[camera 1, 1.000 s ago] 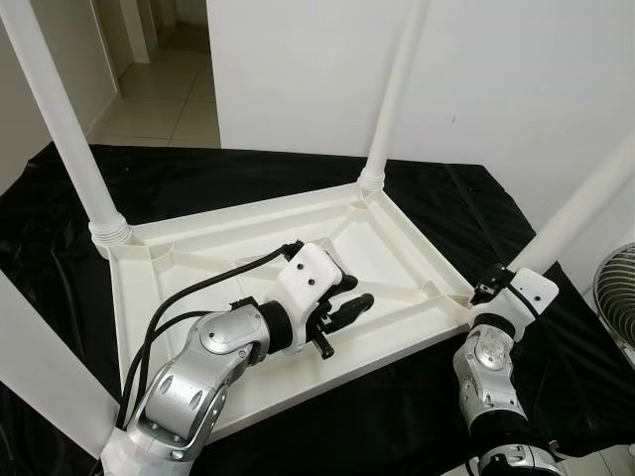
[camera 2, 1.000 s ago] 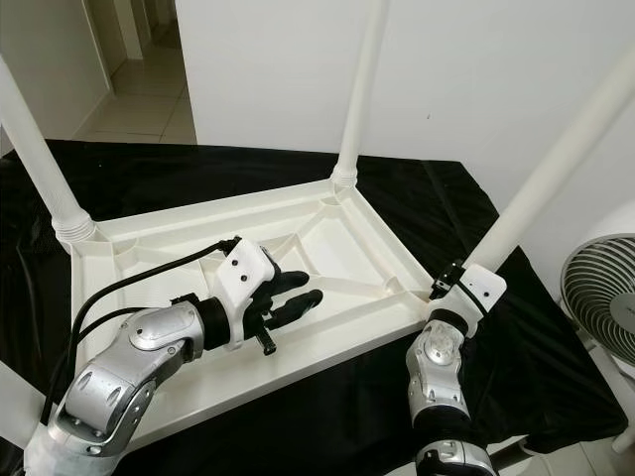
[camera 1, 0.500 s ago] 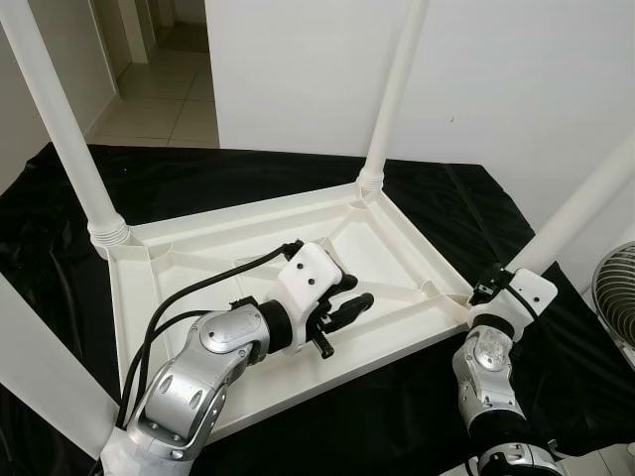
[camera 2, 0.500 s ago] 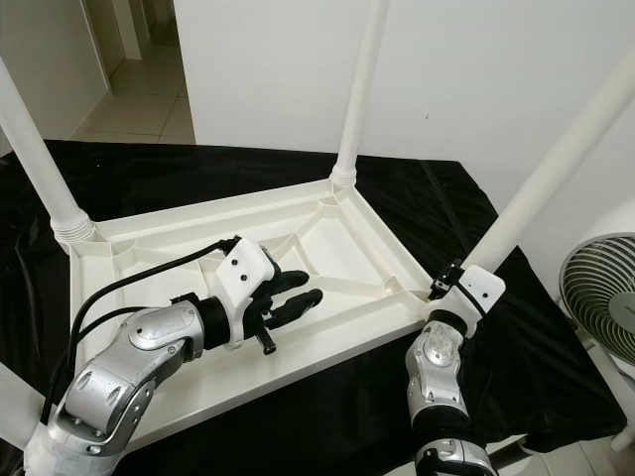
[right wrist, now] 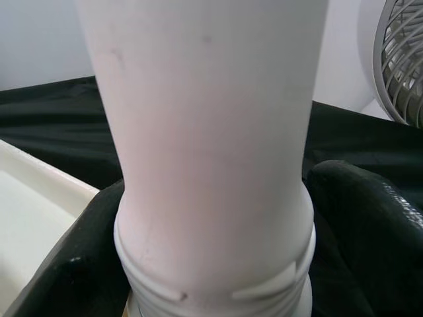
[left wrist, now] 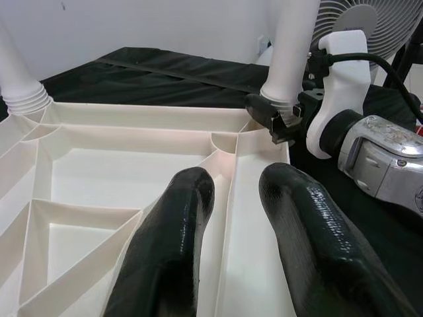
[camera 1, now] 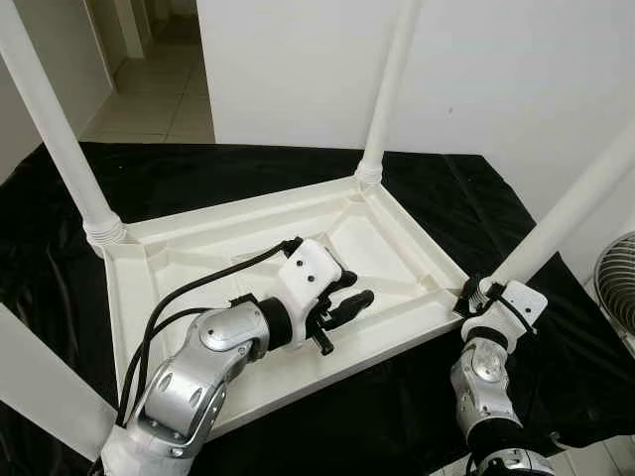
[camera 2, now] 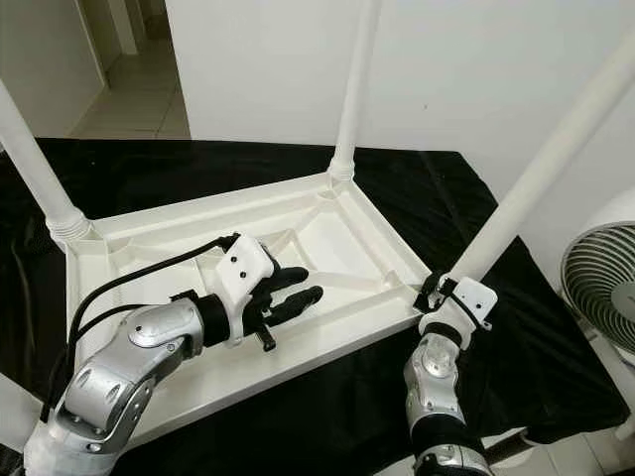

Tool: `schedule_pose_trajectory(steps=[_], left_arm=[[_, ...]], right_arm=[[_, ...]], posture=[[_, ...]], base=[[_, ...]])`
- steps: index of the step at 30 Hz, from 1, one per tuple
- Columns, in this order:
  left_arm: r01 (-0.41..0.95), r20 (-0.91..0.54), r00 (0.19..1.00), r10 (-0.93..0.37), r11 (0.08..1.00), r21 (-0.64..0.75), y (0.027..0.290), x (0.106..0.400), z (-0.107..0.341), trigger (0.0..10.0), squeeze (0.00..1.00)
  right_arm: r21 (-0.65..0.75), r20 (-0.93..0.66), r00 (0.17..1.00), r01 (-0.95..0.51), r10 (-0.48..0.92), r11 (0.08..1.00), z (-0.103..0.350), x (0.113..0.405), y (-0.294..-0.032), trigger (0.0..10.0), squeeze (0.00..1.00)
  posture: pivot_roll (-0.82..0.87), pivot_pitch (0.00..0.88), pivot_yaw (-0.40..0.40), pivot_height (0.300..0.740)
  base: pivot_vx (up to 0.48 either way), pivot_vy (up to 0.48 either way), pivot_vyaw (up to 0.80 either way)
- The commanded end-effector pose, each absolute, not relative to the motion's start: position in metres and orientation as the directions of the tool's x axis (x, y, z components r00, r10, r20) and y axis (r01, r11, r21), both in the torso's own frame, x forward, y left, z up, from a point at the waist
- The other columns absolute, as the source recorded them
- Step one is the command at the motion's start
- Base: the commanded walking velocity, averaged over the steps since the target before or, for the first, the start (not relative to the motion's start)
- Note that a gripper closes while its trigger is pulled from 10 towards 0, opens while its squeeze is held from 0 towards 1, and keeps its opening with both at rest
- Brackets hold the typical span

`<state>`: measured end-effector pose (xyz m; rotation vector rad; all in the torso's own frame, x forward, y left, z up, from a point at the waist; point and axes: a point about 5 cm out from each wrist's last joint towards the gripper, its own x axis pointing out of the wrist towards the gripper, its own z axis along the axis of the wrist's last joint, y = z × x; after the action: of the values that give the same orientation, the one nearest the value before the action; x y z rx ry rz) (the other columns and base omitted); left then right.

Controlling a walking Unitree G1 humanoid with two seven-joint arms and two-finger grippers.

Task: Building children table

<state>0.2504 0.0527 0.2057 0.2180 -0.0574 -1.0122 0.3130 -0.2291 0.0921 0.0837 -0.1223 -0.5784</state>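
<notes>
A white plastic children's table [camera 1: 198, 223] lies upside down on a black cloth, with its legs pointing up. My left gripper [camera 1: 355, 291] hovers above the ribbed underside near the middle, open with nothing between its fingers [left wrist: 178, 218]. My right gripper [camera 2: 434, 288] is at the table's near right corner, shut around the ribbed base of the near right leg [camera 1: 575, 208]. In the right wrist view that leg [right wrist: 211, 119] stands between the two black fingers [right wrist: 370, 218]. The far left leg [camera 1: 60, 119] and the far right leg [camera 1: 387, 89] stand upright in their corner sockets.
The black cloth [camera 1: 248, 169] covers the work table under the children's table. A white fan [camera 2: 600, 288] stands close by on the right. A white wall rises just behind the table, and a tiled hallway [camera 1: 149, 89] opens at the back left. The near left leg [camera 1: 40, 377] rises beside my left arm.
The view has shifted slightly. My right wrist has moved a little lower and closer in at the base of the near right leg. The left arm has stayed in place.
</notes>
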Motion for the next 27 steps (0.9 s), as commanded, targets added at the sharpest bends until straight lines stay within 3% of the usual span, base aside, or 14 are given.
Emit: schedule_pose_trajectory(steps=[1,2,3,4,12,19,22,27], left_arm=[[0.816,-0.043,0.558,-0.829,0.539,0.212,0.052,0.251,0.208,10.0,0.0],[0.816,-0.043,0.558,-0.829,0.538,0.213,0.052,0.251,0.207,10.0,0.0],[0.816,-0.043,0.558,-0.829,0.538,0.213,0.052,0.251,0.207,10.0,0.0],[0.816,-0.043,0.558,-0.829,0.538,0.212,0.052,0.25,0.207,10.0,0.0],[0.819,-0.046,0.553,-0.832,0.533,0.212,0.051,0.25,0.207,10.0,0.0],[0.821,-0.048,0.55,-0.834,0.529,0.213,0.052,0.25,0.207,10.0,0.0],[0.823,-0.05,0.547,-0.835,0.526,0.215,0.051,0.25,0.206,10.0,0.0],[0.823,-0.05,0.547,-0.836,0.526,0.215,0.051,0.25,0.206,10.0,0.0]], right_arm=[[0.078,-0.025,0.825,0.565,-0.565,0.822,0.066,0.301,-0.237,10.0,1.0],[0.07,-0.012,0.838,0.544,-0.545,0.836,0.069,0.302,-0.237,10.0,0.66],[0.07,-0.012,0.838,0.544,-0.545,0.836,0.069,0.302,-0.237,10.0,0.66],[0.07,-0.003,0.852,0.522,-0.523,0.85,0.071,0.304,-0.237,10.0,0.0],[0.029,0.079,0.907,0.413,-0.414,0.91,0.087,0.308,-0.249,10.0,0.0],[0.013,0.109,0.937,0.334,-0.333,0.943,0.094,0.311,-0.249,10.0,0.0],[0.015,0.13,0.967,0.219,-0.219,0.976,0.102,0.315,-0.246,10.0,0.0],[-0.003,0.142,0.972,0.192,-0.19,0.981,0.104,0.315,-0.246,10.0,0.0]], posture=[[0.06,0.06,-0.021,0.74],[0.06,0.059,-0.021,0.74],[0.06,0.059,-0.021,0.74],[0.06,0.059,-0.021,0.74],[0.06,0.059,-0.022,0.74],[0.05,0.053,-0.018,0.74],[0.05,0.049,-0.017,0.74],[0.05,0.049,-0.017,0.74]], base=[[0.0,0.0,0.0],[0.0,0.0,0.0],[0.0,0.0,0.0],[0.0,0.0,0.0],[0.0,0.0,0.0],[0.0,0.0,0.0],[0.0,0.0,0.0],[0.0,0.0,0.0]])
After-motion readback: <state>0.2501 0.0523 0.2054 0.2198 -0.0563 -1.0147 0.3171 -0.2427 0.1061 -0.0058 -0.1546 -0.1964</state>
